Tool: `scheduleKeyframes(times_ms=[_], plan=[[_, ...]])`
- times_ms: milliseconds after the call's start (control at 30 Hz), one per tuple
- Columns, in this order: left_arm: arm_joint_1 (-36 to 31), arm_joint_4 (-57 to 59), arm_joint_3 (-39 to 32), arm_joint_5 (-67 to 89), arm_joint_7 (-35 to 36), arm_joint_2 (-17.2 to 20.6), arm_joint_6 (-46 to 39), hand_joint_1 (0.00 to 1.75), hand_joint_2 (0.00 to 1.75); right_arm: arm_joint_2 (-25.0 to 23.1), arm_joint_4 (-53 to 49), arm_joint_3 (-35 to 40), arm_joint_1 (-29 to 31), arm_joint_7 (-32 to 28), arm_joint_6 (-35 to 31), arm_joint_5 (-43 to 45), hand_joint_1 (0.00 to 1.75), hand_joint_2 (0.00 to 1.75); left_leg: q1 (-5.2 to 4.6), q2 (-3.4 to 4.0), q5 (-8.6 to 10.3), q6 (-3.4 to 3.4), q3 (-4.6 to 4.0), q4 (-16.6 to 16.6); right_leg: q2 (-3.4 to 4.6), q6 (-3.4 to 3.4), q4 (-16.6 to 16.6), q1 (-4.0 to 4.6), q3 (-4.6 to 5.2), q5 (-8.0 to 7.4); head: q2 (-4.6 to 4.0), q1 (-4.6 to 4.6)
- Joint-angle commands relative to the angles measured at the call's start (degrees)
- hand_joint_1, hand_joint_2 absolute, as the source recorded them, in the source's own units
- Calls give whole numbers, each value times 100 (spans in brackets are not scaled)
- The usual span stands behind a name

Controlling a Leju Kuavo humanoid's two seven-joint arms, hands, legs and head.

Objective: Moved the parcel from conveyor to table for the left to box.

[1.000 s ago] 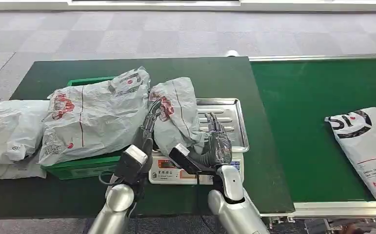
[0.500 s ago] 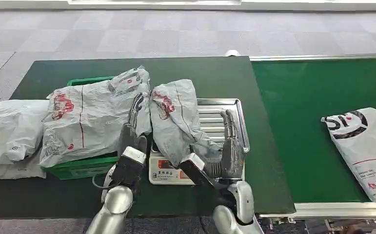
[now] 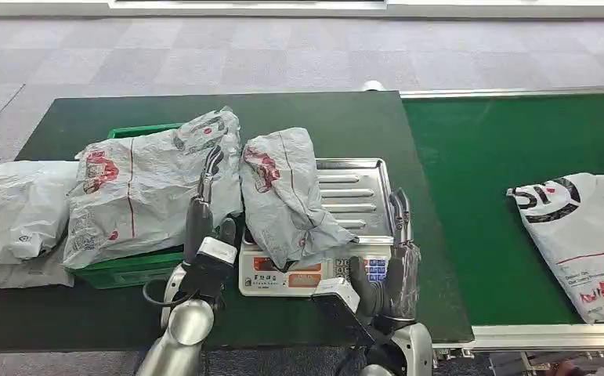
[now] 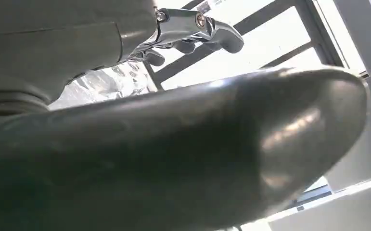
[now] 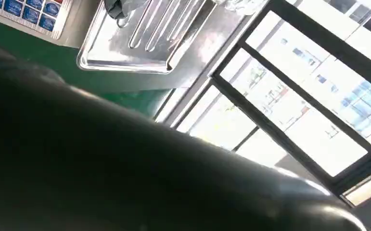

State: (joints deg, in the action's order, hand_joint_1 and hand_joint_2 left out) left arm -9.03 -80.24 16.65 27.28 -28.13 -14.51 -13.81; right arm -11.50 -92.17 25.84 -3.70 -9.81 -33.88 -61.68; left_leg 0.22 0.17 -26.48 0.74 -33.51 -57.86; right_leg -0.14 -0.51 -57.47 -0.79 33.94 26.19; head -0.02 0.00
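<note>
A grey plastic parcel (image 3: 283, 192) with red print lies on the scale's steel tray (image 3: 357, 192), drooping over the front left of the scale. My left hand (image 3: 204, 211) stands just left of it with fingers straight up, in the gap between this parcel and the big bag (image 3: 150, 180) in the green box (image 3: 138, 270); it holds nothing. My right hand (image 3: 396, 258) is at the scale's front right corner, fingers extended and apart, empty and clear of the parcel. The right wrist view shows the steel tray (image 5: 149, 43) and the scale's keypad (image 5: 24, 12).
Another white parcel (image 3: 588, 235) lies on the green conveyor belt (image 3: 510, 157) at the right. More grey bags (image 3: 12, 211) are piled on the table at the far left. The dark green table (image 3: 322, 117) extends behind the scale.
My right hand moved away from the parcel and drew back to the right, toward me. My left hand stayed at the parcel's left side. The conveyor parcel drifted left.
</note>
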Motion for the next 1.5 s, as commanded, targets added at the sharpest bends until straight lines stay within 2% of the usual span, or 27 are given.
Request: scheduleKeyframes(times_ms=[33, 67, 100, 167, 233, 267, 367, 400, 467, 500, 633, 667, 700, 733, 933, 967, 1167, 1367, 1500], plan=[[-85, 159, -29, -2, 42, 95, -15, 0, 0, 316, -31, 133, 53, -4, 5, 25, 0, 0, 2, 0, -1, -1, 11, 8, 1, 2, 10, 2, -12, 0, 0, 0], [-85, 159, -29, -2, 42, 95, -15, 0, 0, 316, -31, 133, 53, -4, 5, 25, 0, 0, 0, -1, -1, -2, 16, 11, 0, 2, 12, 1, -16, 1, 0, 0], [-139, 216, -13, 714, 180, 107, -684, 0, 0, 343, -154, 150, -123, -241, -110, 383, 0, 175, 3, 0, -1, -1, 11, 7, 1, 1, 10, 3, -13, 0, 0, 0], [-336, 423, 142, 1162, 527, 259, -744, 0, 0, 558, -517, 155, -639, -493, -334, 629, 0, 175, 3, -14, 0, -1, 10, 8, -13, 2, 11, 4, -17, 3, 0, 0], [-598, 822, 394, 2017, 944, 495, -732, 0, 0, 811, -783, 218, -866, -835, -588, 1124, 0, 175, 2, -32, 3, -1, 14, 12, -31, 2, 15, 3, -23, 6, 2, 0], [-921, 1298, 681, 2728, 1290, 648, -392, 0, 0, 731, -1157, 45, -1125, -1457, -612, 1330, 0, 175, 5, -39, 5, -2, 22, 20, -37, 3, 25, 5, -35, 5, 0, 0], [-1602, 2255, 823, 3130, 1329, 610, -425, 0, 0, 348, -1873, -217, -1769, -2711, -612, 1765, 0, 175, 1, -69, 7, -3, 12, 14, -66, -3, 17, 1, -33, 14, 0, 0], [-1819, 2527, 951, 3182, 1249, 665, -341, 0, 0, 319, -2224, -140, -1823, -3019, -612, 1954, 0, 175, 2, -79, 9, -2, 11, 14, -76, 0, 16, 2, -36, 16, 0, 0], [-2256, 3158, 1140, 3303, 1278, 771, -231, 0, 0, 232, -3046, -75, -1935, -3019, -612, 1892, 0, 175, -4, -46, 2, -3, -8, -2, -46, -3, -2, -3, -4, 12, 2, 0], [-2340, 3300, 1191, 3340, 1288, 794, -172, 0, 175, 231, -3116, -99, -1953, -3019, -612, 1944, 0, 175, -4, -54, 4, -2, -7, -2, -53, 0, -4, -4, -6, 14, 2, 0], [-2800, 4142, 1532, 3583, 1407, 811, 197, 0, 175, 455, -2909, -216, -1864, -3019, -612, 2461, 0, 175, 5, -25, 7, -2, 16, 14, -27, 2, 19, 6, -25, 0, 2, 0], [-2927, 4530, 1688, 3679, 1492, 820, 445, 0, 175, 523, -2766, -200, -1761, -3019, -612, 2653, 0, 175, 0, -25, 6, -4, 15, 10, -28, -2, 14, 1, -23, 2, 0, 0], [-3191, 5050, 2133, 3916, 1478, 904, 1224, 0, 175, 712, -2483, -118, -1553, -3019, -612, 3174, 0, 175, 4, -22, 7, -4, 21, 14, -23, -2, 21, 5, -29, -2, 2, 0], [-3267, 5329, 2132, 3818, 1311, 950, 1117, 0, 175, 756, -2316, -195, -1349, -3019, -612, 3330, 0, 175, 2, -16, 6, -2, 23, 12, -15, -3, 18, 3, -28, 0, 2, 0], [-3288, 5414, 2138, 3801, 1232, 985, 1053, 0, 175, 766, -2219, -234, -1238, -3019, -612, 3387, 0, 175, 7, 14, 2, 0, 22, 5, 11, 0, 11, 7, -21, -9, 2, 0], [-3427, 5625, 2253, 3813, 1184, 920, 1374, 0, 175, 788, -2302, -154, -1269, -3019, -612, 3446, 0, 175, 6, 11, 4, 0, 29, 13, 13, 1, 18, 7, -27, -10, 0, 0], [-3512, 5664, 2261, 3800, 1152, 942, 1438, 0, 175, 799, -2269, -168, -1228, -3019, -612, 3476, 0, 175, 4, 3, 5, -1, 32, 9, 6, 0, 13, 5, -37, -9, 0, 0], [-3644, 5866, 2393, 3658, 1068, 801, 1572, 0, 175, 804, -2227, -233, -1201, -3019, -612, 3623, 0, 175, 7, 7, 13, -1, 40, 13, 7, 6, 17, 8, -51, -17, 2, 0], [-3709, 5937, 2491, 3664, 1063, 709, 1686, 0, 175, 792, -2155, -277, -1121, -3019, -612, 3652, 0, 175, 6, 8, 7, -4, 11, 16, 3, 6, 16, 7, -60, -14, 0, -2]])
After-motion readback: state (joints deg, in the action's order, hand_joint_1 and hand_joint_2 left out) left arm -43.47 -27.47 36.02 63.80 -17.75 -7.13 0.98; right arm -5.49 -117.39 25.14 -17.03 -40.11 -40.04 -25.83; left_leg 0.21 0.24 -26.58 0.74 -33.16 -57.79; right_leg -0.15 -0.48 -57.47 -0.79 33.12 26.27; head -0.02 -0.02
